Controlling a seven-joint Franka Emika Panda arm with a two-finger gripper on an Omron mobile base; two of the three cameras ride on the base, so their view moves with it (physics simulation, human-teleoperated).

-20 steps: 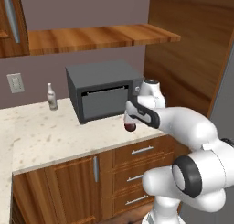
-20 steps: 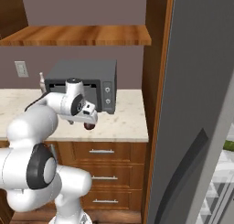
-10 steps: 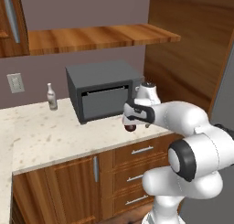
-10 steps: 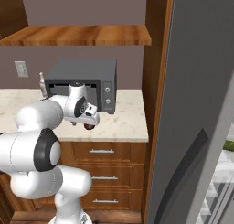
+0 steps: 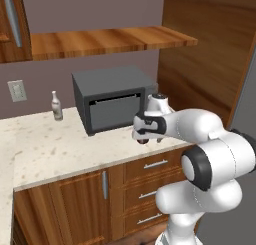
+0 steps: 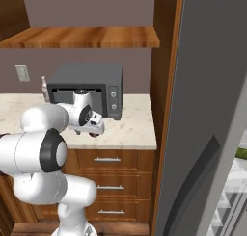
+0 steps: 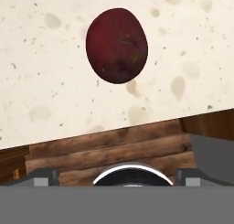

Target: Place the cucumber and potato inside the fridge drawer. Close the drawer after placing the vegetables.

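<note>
The potato (image 7: 117,45), a dark reddish-brown lump, lies on the speckled cream counter (image 7: 41,81) close to its front edge. In the hand view it sits above and ahead of my gripper (image 7: 118,176), whose dark fingertips (image 7: 39,175) stand wide apart at the bottom with nothing between them. In the left base view the gripper (image 5: 145,137) hangs open just over the potato (image 5: 142,141), in front of the microwave. The right base view shows the gripper (image 6: 95,129) over the same spot. A green piece of what looks like the cucumber shows at the right edge there, and the fridge drawer is hidden behind the open fridge door.
A dark grey microwave (image 5: 112,104) stands on the counter behind the hand, and a small bottle (image 5: 56,106) stands to its left by the wall. Wooden drawers (image 5: 152,165) lie below the counter edge. The big grey fridge door (image 6: 207,114) stands open at the right.
The hand has sunk a little toward the counter over the potato and the arm's elbow has swung round. The jaws have stayed wide open.
</note>
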